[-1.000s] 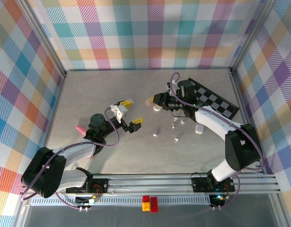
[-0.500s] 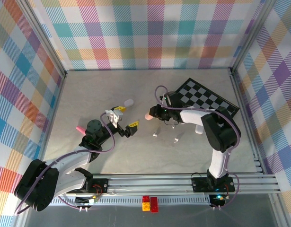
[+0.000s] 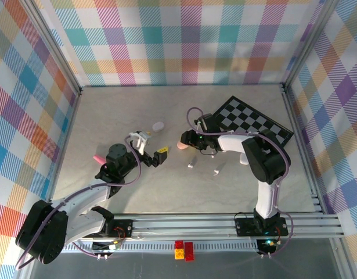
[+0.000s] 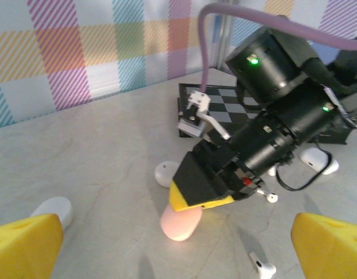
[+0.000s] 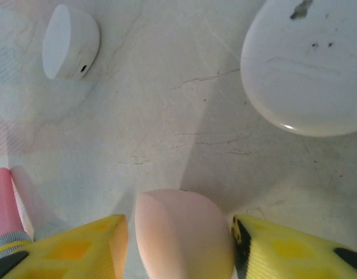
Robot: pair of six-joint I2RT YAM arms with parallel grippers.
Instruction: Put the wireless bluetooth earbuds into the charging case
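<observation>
A pale pink oval charging case (image 3: 181,144) lies on the grey table. My right gripper (image 3: 188,140) straddles it, lying low over the table. In the right wrist view the case (image 5: 184,232) sits between the yellow fingers (image 5: 79,244), with a thin gap on the left side, so the right gripper (image 5: 178,247) is open. Two small white earbuds (image 3: 190,165) (image 3: 215,172) lie loose just nearer. My left gripper (image 3: 152,145) is wide open and empty, left of the pink case (image 4: 179,221). Its view also catches an earbud (image 4: 260,267).
White cases lie around: one at the back left (image 3: 158,125), one right of the earbuds (image 3: 244,158), one close to the pink case (image 5: 309,64). A checkered board (image 3: 253,123) lies at the back right, a pink stick (image 3: 99,158) at the left, and red bricks (image 3: 184,249) at the near rail.
The right gripper carried the pink case nearer and down to the table, then its jaws widened around it. The left gripper shifted slightly nearer, still wide open.
</observation>
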